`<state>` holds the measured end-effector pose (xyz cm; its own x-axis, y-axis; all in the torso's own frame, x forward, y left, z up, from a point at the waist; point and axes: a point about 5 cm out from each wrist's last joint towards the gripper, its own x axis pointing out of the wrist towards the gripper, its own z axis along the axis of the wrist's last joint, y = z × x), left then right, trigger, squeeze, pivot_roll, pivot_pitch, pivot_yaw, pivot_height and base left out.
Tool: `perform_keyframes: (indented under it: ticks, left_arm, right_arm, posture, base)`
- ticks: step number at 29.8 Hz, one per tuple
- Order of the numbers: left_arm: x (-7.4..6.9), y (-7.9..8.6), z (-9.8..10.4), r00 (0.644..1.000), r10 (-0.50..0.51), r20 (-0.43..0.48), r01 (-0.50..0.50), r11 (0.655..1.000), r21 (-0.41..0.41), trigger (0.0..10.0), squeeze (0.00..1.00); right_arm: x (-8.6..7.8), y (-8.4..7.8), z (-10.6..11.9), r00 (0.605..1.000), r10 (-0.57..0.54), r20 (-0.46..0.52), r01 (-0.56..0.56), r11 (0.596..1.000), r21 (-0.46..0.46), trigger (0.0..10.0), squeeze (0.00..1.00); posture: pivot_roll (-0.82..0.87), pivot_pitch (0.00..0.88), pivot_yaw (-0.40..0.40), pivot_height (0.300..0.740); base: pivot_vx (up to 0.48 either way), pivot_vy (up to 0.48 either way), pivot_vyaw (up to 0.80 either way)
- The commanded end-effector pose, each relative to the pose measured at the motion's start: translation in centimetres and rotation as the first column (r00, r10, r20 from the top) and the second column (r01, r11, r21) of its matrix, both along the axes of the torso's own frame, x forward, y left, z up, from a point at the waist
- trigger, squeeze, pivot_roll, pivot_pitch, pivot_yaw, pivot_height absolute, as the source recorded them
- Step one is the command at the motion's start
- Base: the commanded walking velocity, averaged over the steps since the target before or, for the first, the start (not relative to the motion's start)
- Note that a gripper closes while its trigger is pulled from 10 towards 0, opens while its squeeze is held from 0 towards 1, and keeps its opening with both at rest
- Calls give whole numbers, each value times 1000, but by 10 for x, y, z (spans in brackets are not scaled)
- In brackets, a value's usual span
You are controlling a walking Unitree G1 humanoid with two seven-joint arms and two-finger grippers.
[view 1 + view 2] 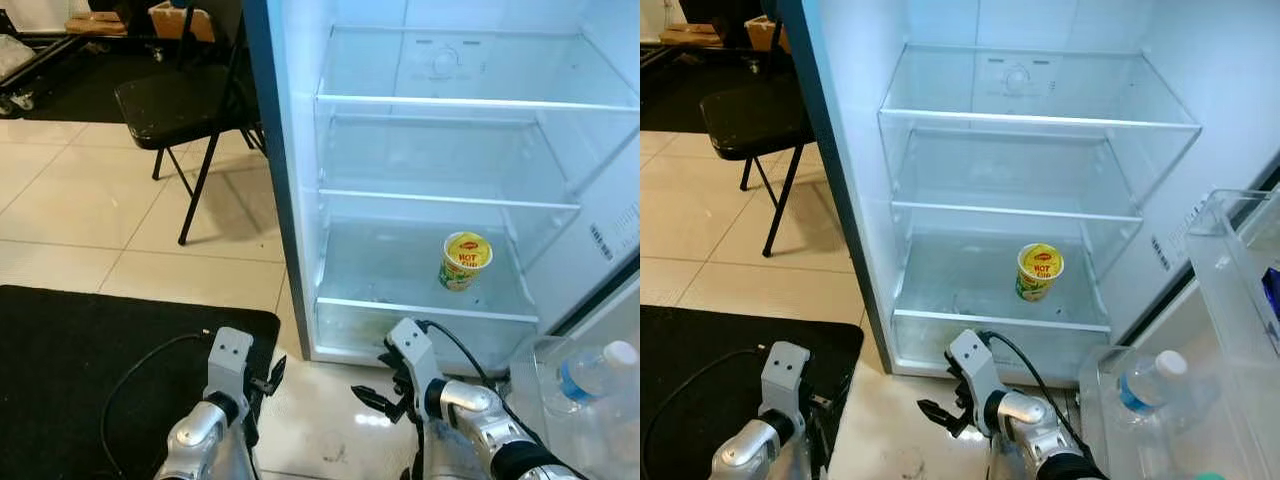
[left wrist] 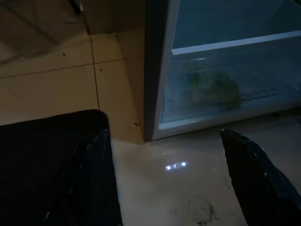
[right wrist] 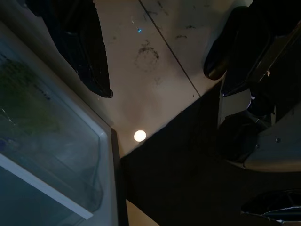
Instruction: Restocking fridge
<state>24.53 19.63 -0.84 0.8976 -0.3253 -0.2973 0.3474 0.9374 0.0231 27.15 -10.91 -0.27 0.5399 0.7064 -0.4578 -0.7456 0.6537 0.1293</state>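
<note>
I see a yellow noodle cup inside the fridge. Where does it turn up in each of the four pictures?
Left eye view: the yellow cup stands on the lowest glass shelf, toward its right side.
Right eye view: same shelf, right of its middle.
Left wrist view: not in it.
Right wrist view: not in it.
Shared landmark: the fridge's clear bottom drawer, with something green inside.

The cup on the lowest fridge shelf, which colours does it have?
The cup is yellow with a red label; the left eye view shows it best.
</note>
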Motion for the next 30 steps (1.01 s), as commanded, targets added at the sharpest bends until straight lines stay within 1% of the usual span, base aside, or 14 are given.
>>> perform_keyframes:
  ticks: [1, 10, 17, 20, 22, 24, 25, 28, 30]
  left_arm:
    - [-1, -2, -2, 1000, 0, -2, 0, 1000, 3, 10000, 0]
    - [2, -4, -1, 1000, -2, 7, 2, 1000, 1, 10000, 0]
    - [0, -5, -3, 1000, -2, -8, 2, 1000, 4, 10000, 0]
    - [-1, -5, -6, 1000, -9, -27, 10, 1000, 27, 10000, 0]
    - [-3, -5, -9, 999, -3, -46, 5, 999, 39, 10000, 0]
    - [-3, -5, -9, 999, -3, -46, 5, 999, 39, 10000, 0]
    - [-4, -4, -10, 999, -1, -53, 4, 999, 46, 10000, 0]
    - [-12, -3, -18, 995, -2, -100, 8, 998, 59, 10000, 0]
    - [-14, -3, -20, 994, -3, -111, 10, 998, 60, 10000, 0]
  right_arm:
    - [-1, -3, -2, 1000, -12, -6, 12, 1000, -3, 10000, 0]
    - [-1, -4, -3, 1000, -11, -7, 11, 1000, -12, 10000, 0]
    - [-3, -7, -5, 999, -30, -15, 30, 1000, -9, 10000, 0]
    - [-5, -16, -12, 996, -90, -27, 88, 994, -68, 10000, 0]
    - [-9, -23, -17, 991, -123, -50, 119, 990, -78, 10000, 0]
    - [-9, -23, -17, 991, -123, -50, 119, 990, -78, 10000, 0]
    - [-11, -26, -19, 988, -139, -66, 134, 988, -76, 10000, 0]
    - [-21, -39, -29, 974, -203, -101, 192, 975, -111, 10000, 0]
    - [-23, -41, -31, 970, -216, -109, 203, 971, -123, 10000, 0]
  posture:
    - [-17, 83, -38, 565]
    - [-17, 80, -40, 595]
    - [-17, 79, -38, 620]
    - [-16, 81, -36, 625]
    - [-16, 80, -34, 625]
    - [-16, 80, -34, 625]
    - [-16, 79, -34, 625]
    - [-17, 74, -31, 625]
    - [-17, 74, -31, 625]
  base:
    - [0, 0, 0]
    - [0, 0, 0]
    - [0, 0, 0]
    - [0, 0, 0]
    - [0, 0, 0]
    - [0, 0, 0]
    - [0, 0, 0]
    - [0, 0, 0]
    - [0, 0, 0]
